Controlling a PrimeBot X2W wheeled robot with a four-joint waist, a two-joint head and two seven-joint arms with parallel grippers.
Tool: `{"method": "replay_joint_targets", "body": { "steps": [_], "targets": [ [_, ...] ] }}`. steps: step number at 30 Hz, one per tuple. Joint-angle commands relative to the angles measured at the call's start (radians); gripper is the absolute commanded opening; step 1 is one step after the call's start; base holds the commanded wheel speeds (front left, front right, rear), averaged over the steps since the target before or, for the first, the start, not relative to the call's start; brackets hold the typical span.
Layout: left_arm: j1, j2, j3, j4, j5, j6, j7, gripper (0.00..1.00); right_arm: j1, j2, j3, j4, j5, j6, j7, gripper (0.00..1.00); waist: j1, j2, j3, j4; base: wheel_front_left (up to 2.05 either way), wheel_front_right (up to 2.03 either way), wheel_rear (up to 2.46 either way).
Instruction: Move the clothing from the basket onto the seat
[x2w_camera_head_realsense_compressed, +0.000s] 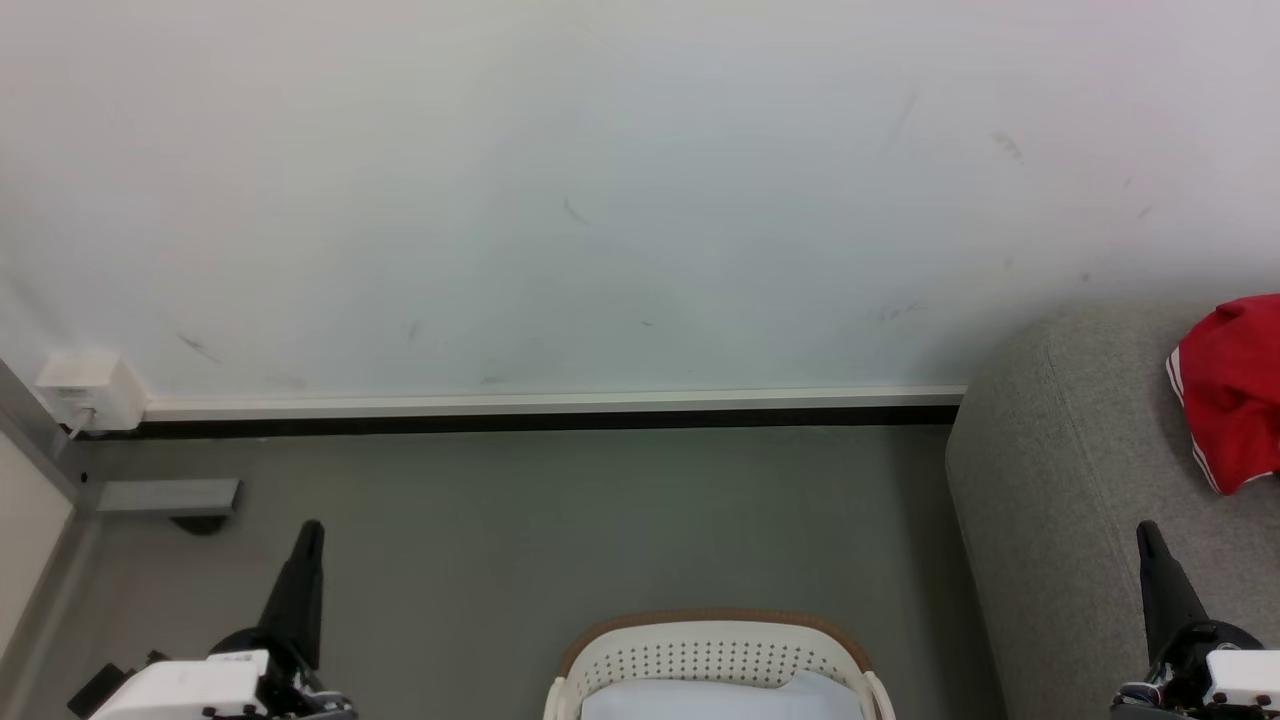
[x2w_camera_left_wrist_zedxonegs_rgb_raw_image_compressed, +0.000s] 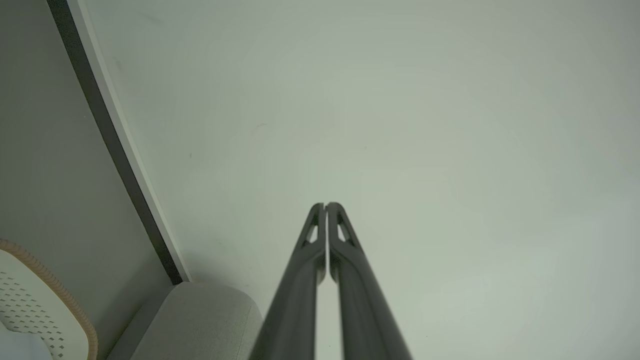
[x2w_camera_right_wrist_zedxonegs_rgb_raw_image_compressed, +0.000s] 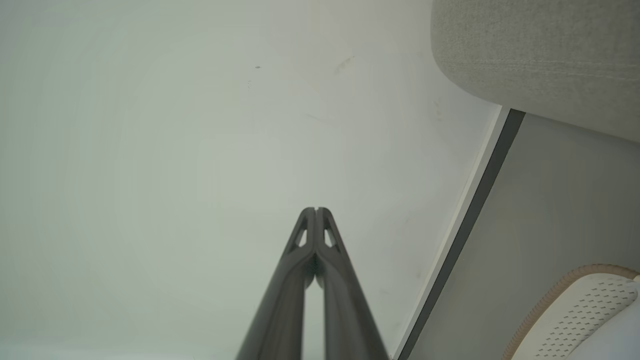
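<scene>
- the head camera looks forward and down at the wall (x2w_camera_head_realsense_compressed: 640, 200) from well back, the basket (x2w_camera_head_realsense_compressed: 715, 650) close under it, the seat (x2w_camera_head_realsense_compressed: 1060, 480) to its right.
- both wrist cameras face that wall, rolled so the skirting (x2w_camera_left_wrist_zedxonegs_rgb_raw_image_compressed: 127, 160) slants.
- all three share wall, basket rim, seat corner.

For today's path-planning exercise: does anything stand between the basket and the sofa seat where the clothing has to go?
Nothing visible does. In the head view, bare grey floor separates the basket from the sofa, whose rounded side rises to the basket's right. One red garment already lies on the seat.
</scene>
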Motion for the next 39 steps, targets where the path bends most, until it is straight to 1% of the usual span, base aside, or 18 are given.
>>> {"method": "replay_joint_targets", "body": {
  "steps": [1, 39],
  "targets": [
    [-0.007, 0.007, 0.003, -0.003, -0.013, 0.001, 0.004, 0.00, -0.007, -0.006, 0.001, 0.000, 0.006, -0.002, -0.001, 0.00, -0.0001, -0.0001, 0.000, 0.000, 0.00, 0.00, 0.00],
    [-0.007, 0.007, 0.003, -0.003, -0.013, 0.001, 0.004, 0.00, -0.005, -0.020, 0.018, -0.003, 0.020, -0.002, -0.016, 0.00, -0.0001, -0.0001, 0.000, 0.000, 0.00, 0.00, 0.00]
  ]
}}
